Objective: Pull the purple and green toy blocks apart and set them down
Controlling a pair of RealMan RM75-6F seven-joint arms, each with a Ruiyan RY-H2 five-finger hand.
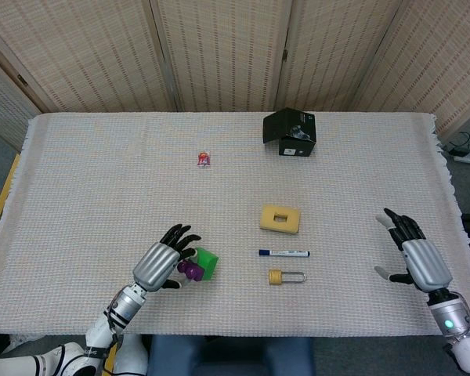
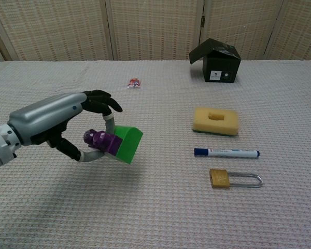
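The left robot hand (image 2: 57, 124) holds the joined toy blocks, its fingers curled over them from above and the thumb beneath. The purple block (image 2: 101, 141) sits deepest in that grasp, right against the palm side, and the green block (image 2: 127, 143) is still attached to it, sticking out past the fingertips toward the middle of the counter (image 2: 155, 218). The pair is tipped on its side and, in the chest view, appears lifted clear of the woven cloth. In the head view the same left robot hand (image 1: 160, 265) shows near the front edge, with the purple block (image 1: 190, 270) and green block (image 1: 207, 263) just beyond its fingers.

Further out from this hand, on the side the green block points to, a blue marker (image 2: 226, 153) lies flat, with a brass padlock (image 2: 233, 179) just nearer the front edge and a yellow sponge (image 2: 215, 120) just behind the marker. Well beyond the sponge, a black box (image 2: 216, 61) stands near the back edge. Straight ahead of the left fingers, well apart, lies a small red and white item (image 2: 133, 82), too small to identify.

The right robot hand (image 1: 417, 254) is released, its fingers spread and grasping nothing, near the far right edge of the counter, well apart from the blocks and beyond the marker and padlock.
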